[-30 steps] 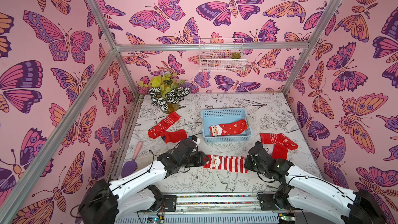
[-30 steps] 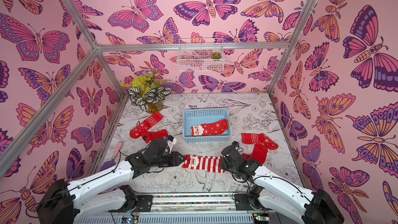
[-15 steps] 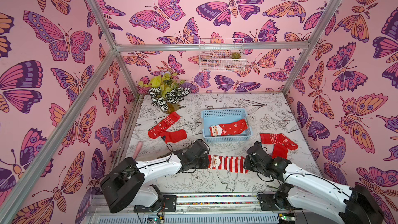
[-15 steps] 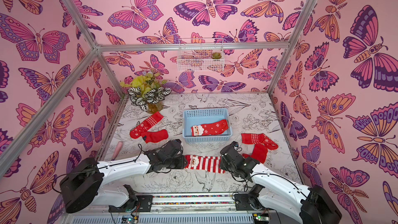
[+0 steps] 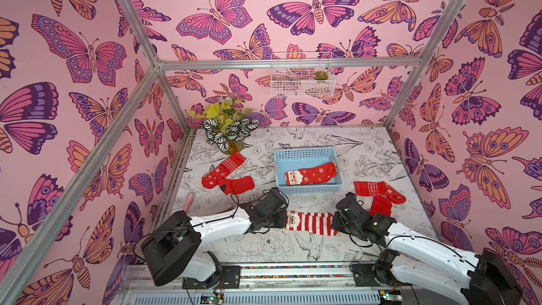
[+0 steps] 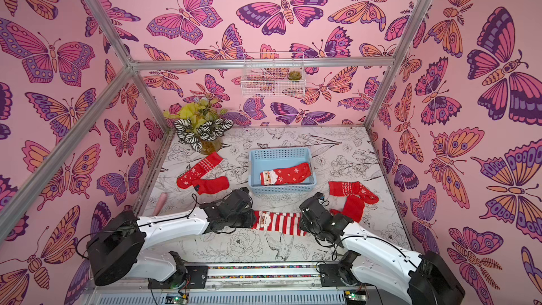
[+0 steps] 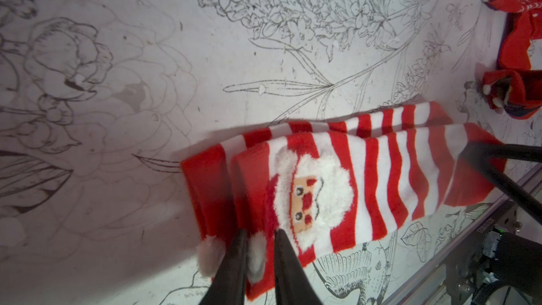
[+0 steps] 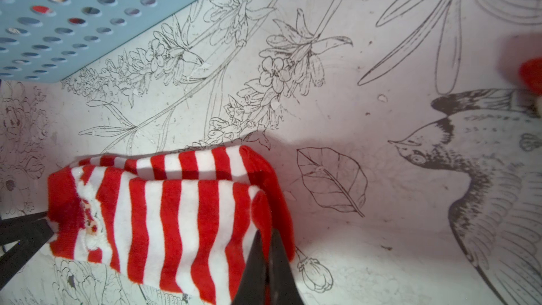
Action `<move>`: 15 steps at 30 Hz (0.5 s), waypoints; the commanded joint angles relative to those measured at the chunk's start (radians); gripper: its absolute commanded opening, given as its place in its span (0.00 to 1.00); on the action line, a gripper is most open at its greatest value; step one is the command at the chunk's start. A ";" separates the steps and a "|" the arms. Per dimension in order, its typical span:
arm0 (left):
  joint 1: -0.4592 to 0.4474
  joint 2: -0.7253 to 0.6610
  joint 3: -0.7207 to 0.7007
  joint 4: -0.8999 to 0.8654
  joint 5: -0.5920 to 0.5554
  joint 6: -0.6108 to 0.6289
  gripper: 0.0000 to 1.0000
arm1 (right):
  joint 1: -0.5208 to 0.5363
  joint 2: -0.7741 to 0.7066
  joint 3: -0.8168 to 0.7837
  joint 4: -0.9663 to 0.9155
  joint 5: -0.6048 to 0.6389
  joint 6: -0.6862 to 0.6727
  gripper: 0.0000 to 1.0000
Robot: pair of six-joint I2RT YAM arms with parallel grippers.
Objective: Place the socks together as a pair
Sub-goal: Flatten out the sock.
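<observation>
striped Santa socks: two stacked, flat on worktop, just in front of blue basket | long axis runs pincer to pincer | left pincer at Santa cuff end, jaws narrow astride pompom, grip uncertain | right pincer clamped on toe end | arms equally near

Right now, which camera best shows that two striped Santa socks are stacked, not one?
The left wrist view: the striped Santa socks lie offset, the lower one's cuff and pompom showing beside the upper. The right wrist view shows both layers from the toe end. In both top views they read as one strip.
</observation>
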 commanded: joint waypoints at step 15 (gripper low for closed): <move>-0.025 -0.279 -0.111 -0.027 -0.103 -0.027 0.00 | -0.006 -0.016 0.123 -0.020 0.120 -0.140 0.00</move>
